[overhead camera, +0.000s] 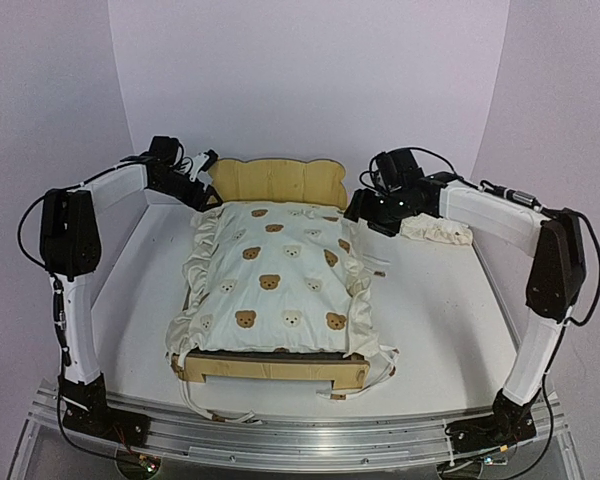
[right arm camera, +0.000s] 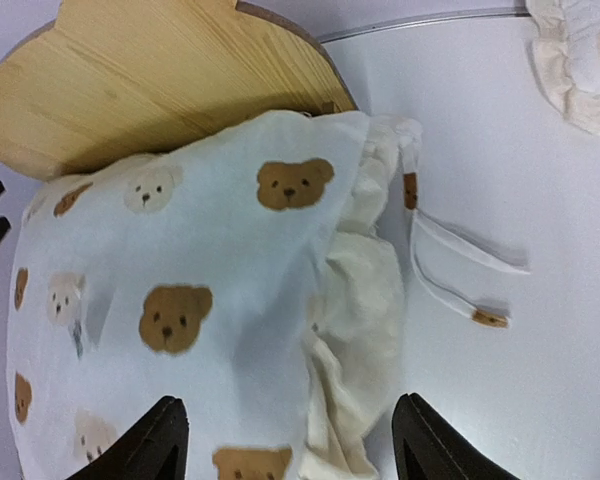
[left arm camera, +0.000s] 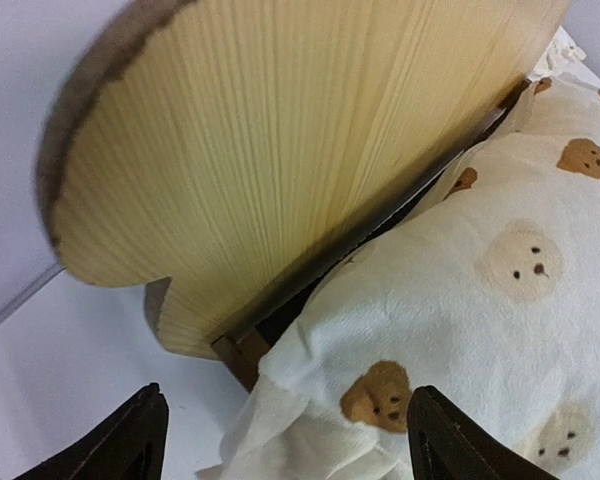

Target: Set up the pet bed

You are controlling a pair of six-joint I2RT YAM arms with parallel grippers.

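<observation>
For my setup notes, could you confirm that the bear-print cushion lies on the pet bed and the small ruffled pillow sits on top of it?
No: the pillow lies on the table beside the pet bed, as the top external view shows; the cushion does lie on the bed.

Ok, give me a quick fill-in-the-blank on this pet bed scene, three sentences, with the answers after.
1. The bear-print cushion lies on the pet bed, leaving its wooden ____ uncovered at the far end.
2. The small ruffled pillow rests on the table, on the bed's ____ side.
3. The left pincer and the right pincer are both ____, holding nothing.
Missing words: headboard; right; open.
</observation>
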